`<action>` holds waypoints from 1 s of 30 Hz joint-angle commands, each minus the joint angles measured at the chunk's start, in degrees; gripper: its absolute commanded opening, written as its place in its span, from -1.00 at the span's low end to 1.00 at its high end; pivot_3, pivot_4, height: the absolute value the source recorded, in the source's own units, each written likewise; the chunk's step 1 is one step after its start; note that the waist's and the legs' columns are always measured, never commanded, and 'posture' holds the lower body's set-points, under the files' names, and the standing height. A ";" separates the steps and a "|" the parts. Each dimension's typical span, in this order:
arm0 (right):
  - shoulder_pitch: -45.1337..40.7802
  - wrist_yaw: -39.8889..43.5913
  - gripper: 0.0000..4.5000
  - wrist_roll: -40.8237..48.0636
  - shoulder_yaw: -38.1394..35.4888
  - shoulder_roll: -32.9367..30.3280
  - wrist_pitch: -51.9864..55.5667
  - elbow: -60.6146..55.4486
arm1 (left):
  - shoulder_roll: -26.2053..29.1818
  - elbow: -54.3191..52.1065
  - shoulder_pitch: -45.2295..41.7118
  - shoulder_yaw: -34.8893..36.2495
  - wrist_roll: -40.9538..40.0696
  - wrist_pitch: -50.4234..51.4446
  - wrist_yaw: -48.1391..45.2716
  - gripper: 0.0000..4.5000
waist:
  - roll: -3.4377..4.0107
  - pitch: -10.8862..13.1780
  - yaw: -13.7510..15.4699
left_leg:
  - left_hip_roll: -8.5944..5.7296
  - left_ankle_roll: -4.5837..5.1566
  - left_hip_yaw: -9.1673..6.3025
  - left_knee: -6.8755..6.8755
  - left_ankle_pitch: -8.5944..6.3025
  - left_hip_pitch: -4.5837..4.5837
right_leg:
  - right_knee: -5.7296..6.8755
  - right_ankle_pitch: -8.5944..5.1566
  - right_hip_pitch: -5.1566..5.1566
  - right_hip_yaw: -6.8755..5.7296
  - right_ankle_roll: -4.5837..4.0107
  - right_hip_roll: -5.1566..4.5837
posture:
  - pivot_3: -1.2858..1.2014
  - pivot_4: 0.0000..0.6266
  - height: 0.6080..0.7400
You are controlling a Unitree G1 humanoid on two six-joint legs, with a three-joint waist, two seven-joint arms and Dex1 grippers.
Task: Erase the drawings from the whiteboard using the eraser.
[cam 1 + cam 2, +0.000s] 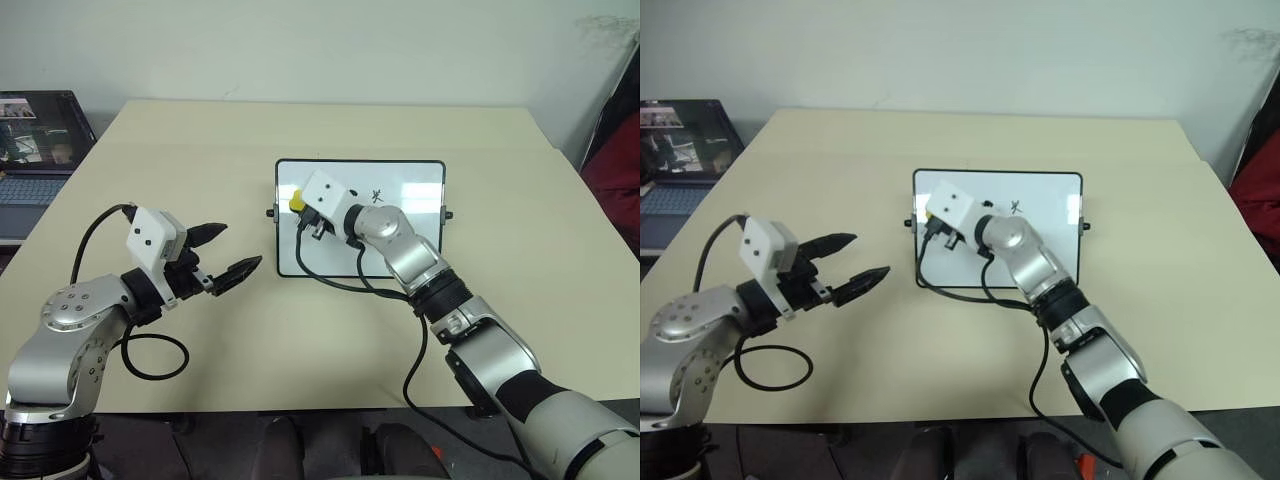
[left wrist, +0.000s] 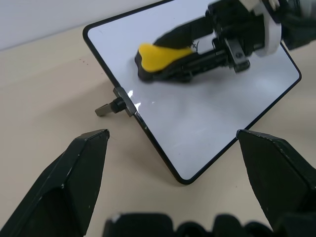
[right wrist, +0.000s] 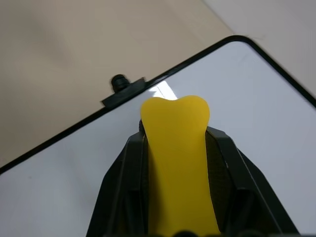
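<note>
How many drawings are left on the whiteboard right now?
1 in sight: a small black drawing right of the centre of the whiteboard, just beyond the right gripper holding the eraser. Others may be hidden under that arm.

Whiteboard (image 1: 400, 235) lies on beige table (image 1: 300, 130)

Right gripper (image 1: 303, 212) hides part of whiteboard (image 1: 420, 240) — drawings (image 1: 377, 196) partly covered.

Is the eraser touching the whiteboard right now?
Touching. In the left wrist view the eraser, held in the right gripper, lies with its black underside flat on the whiteboard, no gap visible beneath it.
</note>
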 commanded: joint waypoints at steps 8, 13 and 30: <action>5.03 -1.09 -0.46 2.19 -4.87 -1.11 8.62 -14.88 | 0.00 -0.80 -0.64 0.64 -1.05 -1.20 -0.97 1.00 | 0.02 0.03 0.38 | 0.02 0.07 -0.06 0.00 0.05 0.00 | -0.01 0.02 0.22 -0.04 -0.03 -0.02 | 0.03 -0.52 1.00; 14.39 3.60 -0.47 9.05 -8.32 -4.22 23.66 -41.55 | -0.28 -1.02 0.05 0.91 -0.98 -1.48 -1.06 1.00 | 0.03 0.05 0.83 | 0.39 0.03 0.00 -0.01 0.04 -0.97 | -0.19 0.03 -0.44 -0.10 -0.03 0.02 | 0.03 -0.52 1.00; 36.79 -2.83 -0.47 15.39 -12.20 -13.17 45.89 -73.80 | -1.48 3.01 -4.40 -2.73 0.19 -2.87 -2.22 1.00 | 0.06 0.07 0.44 | 0.50 -0.13 0.26 -0.07 -0.07 -0.87 | -0.41 -0.01 -0.42 0.01 0.02 0.42 | 0.03 -0.52 1.00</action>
